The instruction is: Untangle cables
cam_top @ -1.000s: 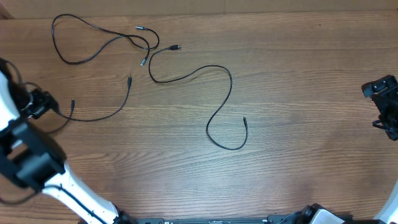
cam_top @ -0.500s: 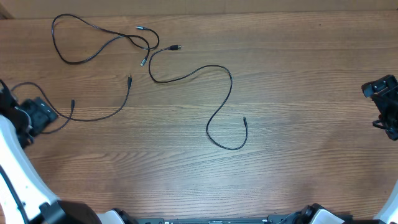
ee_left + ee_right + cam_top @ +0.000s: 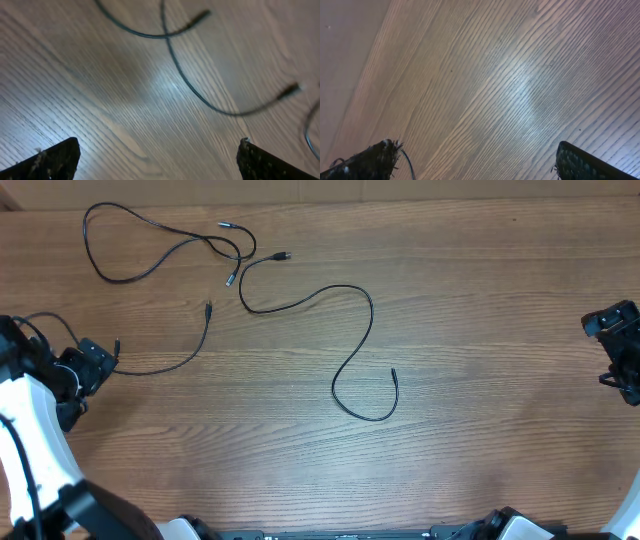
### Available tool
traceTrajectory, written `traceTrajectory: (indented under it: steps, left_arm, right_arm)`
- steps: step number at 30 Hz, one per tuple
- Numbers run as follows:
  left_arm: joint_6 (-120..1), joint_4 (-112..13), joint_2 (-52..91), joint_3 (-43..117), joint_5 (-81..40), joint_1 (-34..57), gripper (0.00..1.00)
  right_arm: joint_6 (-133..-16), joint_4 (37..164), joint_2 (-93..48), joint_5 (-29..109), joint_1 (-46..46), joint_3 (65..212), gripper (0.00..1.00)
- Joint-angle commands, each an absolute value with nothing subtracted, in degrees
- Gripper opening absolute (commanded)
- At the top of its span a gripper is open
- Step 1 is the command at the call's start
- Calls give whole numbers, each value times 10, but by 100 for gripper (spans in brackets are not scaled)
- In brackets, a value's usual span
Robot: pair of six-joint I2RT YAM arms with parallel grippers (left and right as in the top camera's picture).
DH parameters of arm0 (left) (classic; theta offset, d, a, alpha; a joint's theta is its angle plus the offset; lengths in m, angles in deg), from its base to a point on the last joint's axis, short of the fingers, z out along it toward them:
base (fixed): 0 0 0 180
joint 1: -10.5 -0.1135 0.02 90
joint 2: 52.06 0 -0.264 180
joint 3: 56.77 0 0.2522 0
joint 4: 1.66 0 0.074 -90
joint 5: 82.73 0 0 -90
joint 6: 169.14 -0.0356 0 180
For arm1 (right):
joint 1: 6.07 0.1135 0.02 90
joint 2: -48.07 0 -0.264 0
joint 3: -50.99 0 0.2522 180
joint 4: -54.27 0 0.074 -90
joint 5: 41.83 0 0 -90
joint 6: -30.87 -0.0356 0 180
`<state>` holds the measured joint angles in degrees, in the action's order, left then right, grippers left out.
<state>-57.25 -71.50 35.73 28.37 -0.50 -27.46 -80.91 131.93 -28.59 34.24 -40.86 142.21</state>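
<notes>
Three thin black cables lie apart on the wooden table. A looped cable (image 3: pixel 120 275) is at the far left. A short curved cable (image 3: pixel 165 368) lies below it. A long S-shaped cable (image 3: pixel 360 345) runs through the middle. My left gripper (image 3: pixel 98 358) stands open at the left edge, just left of the short cable's plug tip (image 3: pixel 117 342). In the left wrist view, the left gripper (image 3: pixel 160 165) holds nothing, and blurred cable curves (image 3: pixel 200 97) with plug tips lie ahead of it. My right gripper (image 3: pixel 612 350) is open at the right edge, far from every cable.
The right wrist view shows the right gripper (image 3: pixel 475 165) over bare wood grain, with its fingers (image 3: pixel 590 162) wide apart. The table's far edge (image 3: pixel 320 200) runs along the top. The left arm's white body (image 3: pixel 35 440) fills the lower left corner.
The left arm has swung, bringing its gripper down and right to the short cable's left plug, with the jaws spread wider. The cables and right arm have not moved.
</notes>
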Motion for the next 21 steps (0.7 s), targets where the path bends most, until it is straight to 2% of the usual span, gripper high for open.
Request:
traceTrajectory:
  steps: [1,5,14,17,21]
  left_arm:
    - [-468,-703,409,278,76,-272,100]
    - [-435,-678,462,279,122,-273,98]
    - [-428,-577,531,279,122,-274,93]
    - [-427,-543,545,279,124,-274,88]
    - [-428,-540,571,304,136,-274,88]
  right_arm:
    - [-805,1316,-284,349,-409,1428,100]
    - [-805,1316,-284,349,-409,1428,100]
    - [-805,1316,-284,349,-409,1428,100]
    - [-805,1316,-284,349,-409,1428,100]
    - [-805,1316,-284,349,-409,1428,100]
